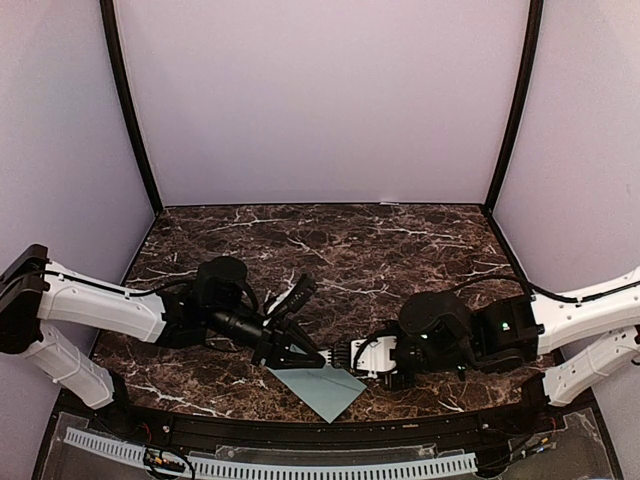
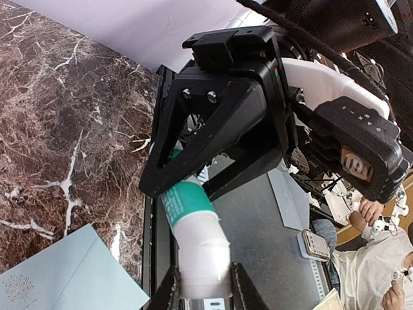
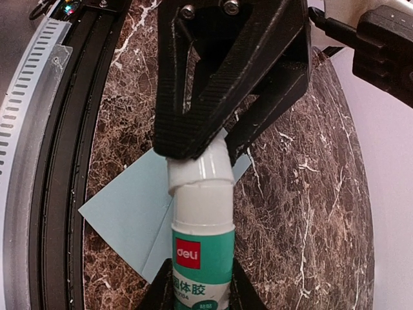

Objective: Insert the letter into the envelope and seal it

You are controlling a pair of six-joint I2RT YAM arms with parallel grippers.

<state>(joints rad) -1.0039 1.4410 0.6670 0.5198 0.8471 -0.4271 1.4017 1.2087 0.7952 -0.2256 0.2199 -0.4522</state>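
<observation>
Envelope (image 1: 322, 388): pale teal-green paper, lying flat on the worktop (image 1: 400, 250) close to the near edge, turned so that one corner points at the black rail (image 1: 300, 428) in front of the arm bases. The left wrist view shows a small tree emblem (image 2: 19, 289) printed at one corner of the envelope.

Worktop: dark brown marble pattern with white veins.

Glue stick (image 3: 201, 239): white tube with a green label and a white cap (image 3: 200, 171), held level between the two arms, over the far corner of the envelope in the top view.

Left fingers (image 2: 242, 290): closed on the white cap end of the glue stick.

Right fingers (image 3: 161, 294): closed on the green-labelled body of the same stick, facing the left fingers tip to tip.
</observation>
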